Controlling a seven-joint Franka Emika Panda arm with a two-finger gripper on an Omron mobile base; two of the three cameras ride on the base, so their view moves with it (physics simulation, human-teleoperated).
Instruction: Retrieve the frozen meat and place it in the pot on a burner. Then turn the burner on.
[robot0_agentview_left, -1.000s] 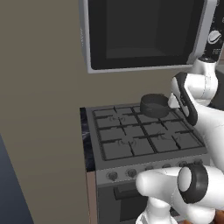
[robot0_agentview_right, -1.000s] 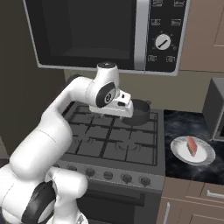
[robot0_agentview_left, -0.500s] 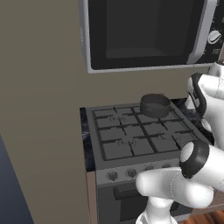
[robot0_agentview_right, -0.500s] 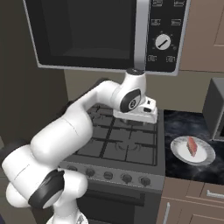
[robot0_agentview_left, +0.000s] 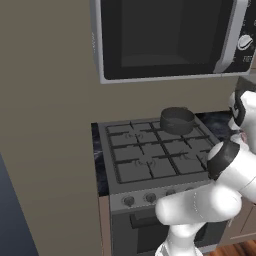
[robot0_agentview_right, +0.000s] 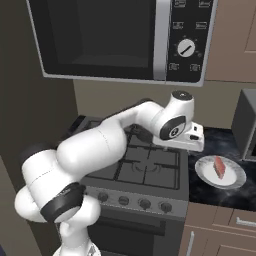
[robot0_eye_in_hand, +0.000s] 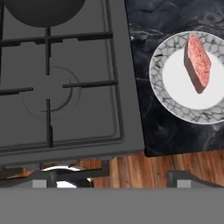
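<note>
The pinkish-red frozen meat (robot0_eye_in_hand: 197, 62) lay on a white plate (robot0_eye_in_hand: 175, 83). The dark pot (robot0_agentview_left: 176, 120) sat on a rear burner (robot0_agentview_left: 176, 131)

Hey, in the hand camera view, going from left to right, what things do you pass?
Left to right in the hand view: the pot at the top left corner, then the stove with its grate, the dark marble counter, and the plate with the frozen meat on it.
</note>
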